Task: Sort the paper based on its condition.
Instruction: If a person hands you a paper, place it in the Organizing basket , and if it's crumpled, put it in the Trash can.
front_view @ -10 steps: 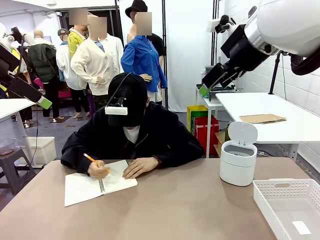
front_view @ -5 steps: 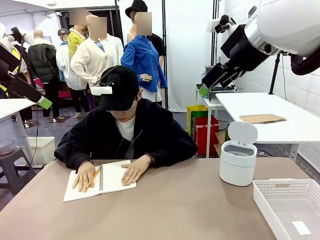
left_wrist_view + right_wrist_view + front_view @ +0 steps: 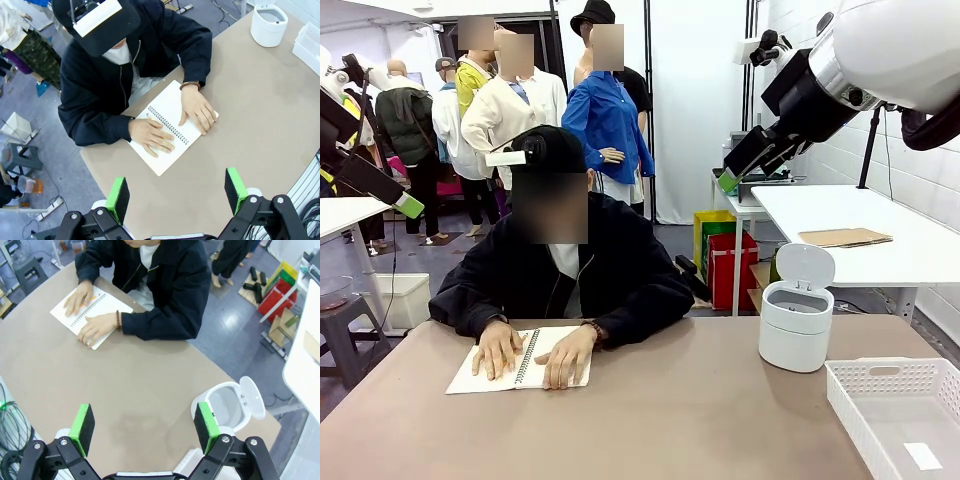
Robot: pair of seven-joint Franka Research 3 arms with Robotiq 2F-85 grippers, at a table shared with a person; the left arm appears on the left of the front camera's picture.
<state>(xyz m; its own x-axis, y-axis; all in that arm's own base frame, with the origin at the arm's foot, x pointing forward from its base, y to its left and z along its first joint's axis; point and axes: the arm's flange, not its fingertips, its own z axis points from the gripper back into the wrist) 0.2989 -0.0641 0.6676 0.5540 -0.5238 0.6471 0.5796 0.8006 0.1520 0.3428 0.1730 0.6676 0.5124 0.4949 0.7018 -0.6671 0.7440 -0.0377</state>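
person (image 3: 560, 270): head raised, writing stopped | right hand (image 3: 500, 350), left hand (image 3: 567, 355): now flat on notebook (image 3: 468, 381)

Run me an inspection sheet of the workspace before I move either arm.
Surface: brown table, flat, middle bare.
Job's things: nothing seen loose; open spiral notebook lies under the person's hands at the far side.
Clutter: white bin, lid up; white basket at the near right corner, small white slip inside.
Grippers: left gripper open, above the table; right gripper open, above the table near the bin.
Cables: bundle beside the table edge, off the surface.
Surroundings: person seated opposite; white side table with cardboard sheet; red and yellow crates on the floor.
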